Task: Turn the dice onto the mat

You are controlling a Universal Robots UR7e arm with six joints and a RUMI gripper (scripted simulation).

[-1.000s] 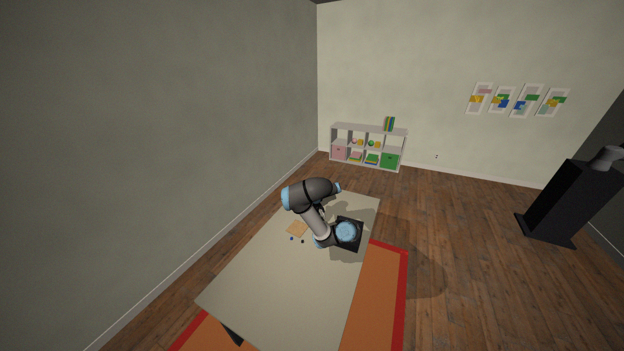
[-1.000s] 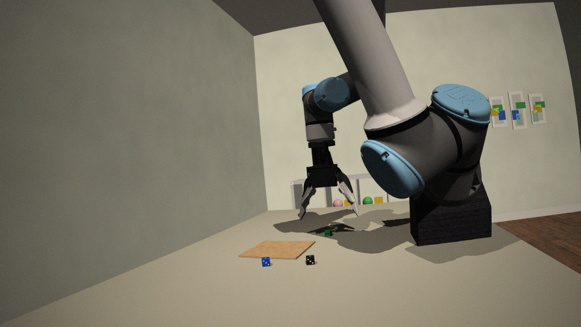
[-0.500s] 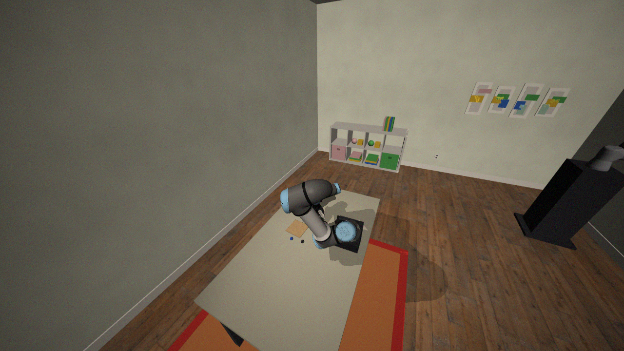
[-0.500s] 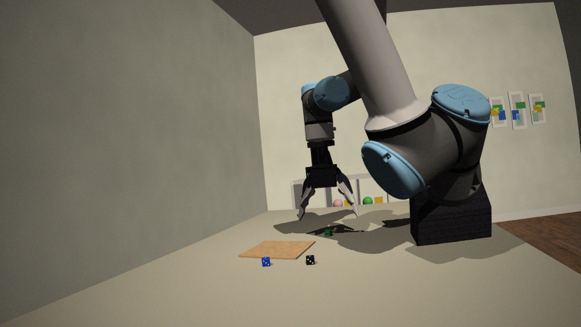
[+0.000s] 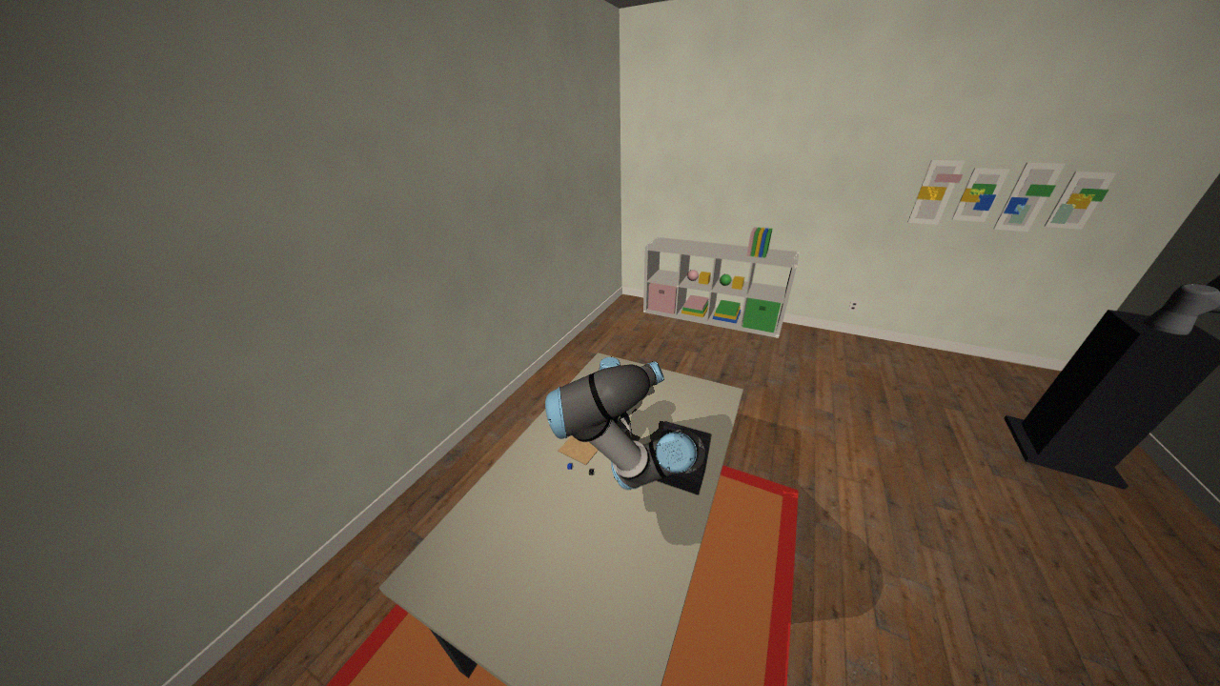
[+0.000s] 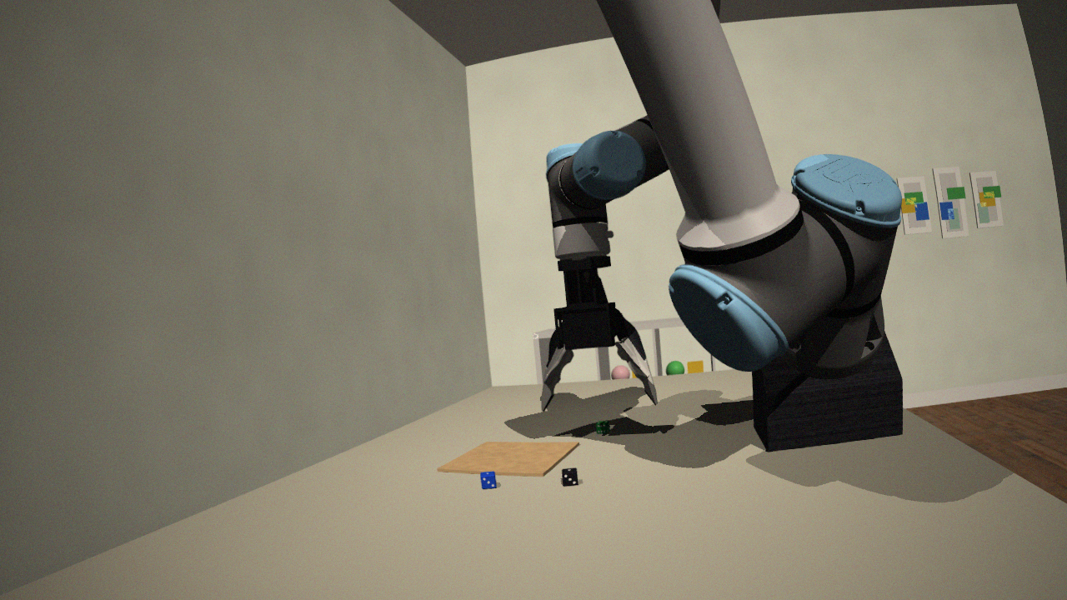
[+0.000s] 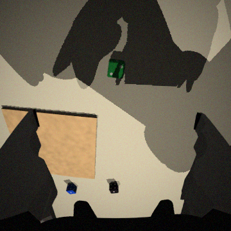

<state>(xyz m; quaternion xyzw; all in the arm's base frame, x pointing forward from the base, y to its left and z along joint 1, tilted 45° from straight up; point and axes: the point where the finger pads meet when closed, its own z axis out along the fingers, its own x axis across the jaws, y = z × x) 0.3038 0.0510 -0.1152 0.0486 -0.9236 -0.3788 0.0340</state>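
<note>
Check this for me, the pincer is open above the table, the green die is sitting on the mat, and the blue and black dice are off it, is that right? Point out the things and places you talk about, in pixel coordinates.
Not quite: the green die point(image 6: 603, 427) point(image 7: 115, 68) is off the mat point(image 5: 578, 450) point(image 6: 508, 457) point(image 7: 72, 144), on the bare table, as the wrist view shows. The rest is right.

Claw point(image 5: 626, 424) point(image 6: 599, 407) point(image 7: 117, 111) lowered slightly toward table point(image 5: 554, 546) point(image 6: 373, 537) point(image 7: 120, 151); in top view, arm elbow point(image 5: 556, 413) shifted toward mat side point(image 5: 578, 450) point(image 6: 508, 457) point(image 7: 68, 144).
</note>
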